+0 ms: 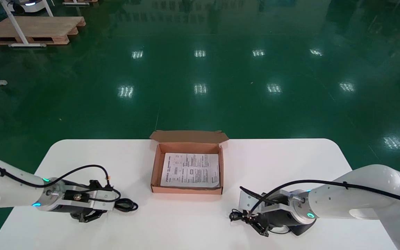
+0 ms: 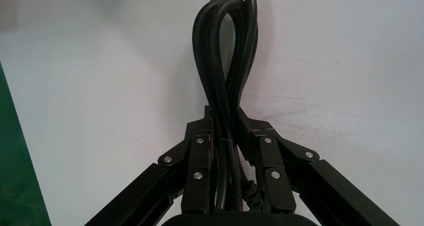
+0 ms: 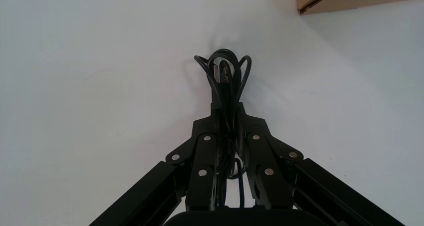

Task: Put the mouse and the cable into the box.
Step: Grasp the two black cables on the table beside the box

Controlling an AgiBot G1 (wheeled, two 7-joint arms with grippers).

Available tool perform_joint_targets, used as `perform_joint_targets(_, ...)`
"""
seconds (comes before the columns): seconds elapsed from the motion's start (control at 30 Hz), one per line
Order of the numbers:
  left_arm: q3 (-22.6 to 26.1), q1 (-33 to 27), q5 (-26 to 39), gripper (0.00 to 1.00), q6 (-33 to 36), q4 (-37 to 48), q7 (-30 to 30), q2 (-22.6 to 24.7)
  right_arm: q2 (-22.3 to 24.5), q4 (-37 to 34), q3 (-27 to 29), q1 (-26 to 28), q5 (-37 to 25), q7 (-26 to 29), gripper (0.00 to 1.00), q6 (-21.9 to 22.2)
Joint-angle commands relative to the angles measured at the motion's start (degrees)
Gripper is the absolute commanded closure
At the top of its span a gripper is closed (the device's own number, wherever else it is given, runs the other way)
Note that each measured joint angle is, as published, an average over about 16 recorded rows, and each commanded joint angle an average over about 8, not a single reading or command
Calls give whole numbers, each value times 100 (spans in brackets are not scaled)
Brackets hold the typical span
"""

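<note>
**A:** Biggest first. What's where?

**B:** The white table (image 1: 193, 229) fills the bottom of the head view. The open box (image 1: 156, 166) sits at its centre, with a printed sheet (image 1: 189, 170) flat inside.

**A:** And the cable?

**B:** The cable (image 1: 127, 205) is at lower left, a thick black coil. The left gripper (image 2: 223, 130) is clamped tight on its gathered middle. It looks light, rubbery and springy, so holding the waist keeps the loops together.

**A:** And the lower right?

**B:** The right gripper (image 3: 227, 118) is closed snugly on a thin cord (image 3: 223, 73), bundled, with a plug showing. I'd guess it's the mouse's lead. It's limp and slick, and likely to slide if weight hangs from it.

**A:** The mouse itself?

**B:** I can't make it out. A dark shape (image 1: 302, 230) under the right wrist may be it. If so, I'd grip the hard body, not the cord.
</note>
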Motion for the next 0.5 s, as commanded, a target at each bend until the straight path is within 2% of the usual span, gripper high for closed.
perform_joint_targets(0.03,0,0,0,100,0,0,0,0,0,1,0,0,0,0,100,0)
perform_joint_targets(0.5,-6,-82,26,100,-78,-51,9,-35,40,4,40,43,43,38,100,-2)
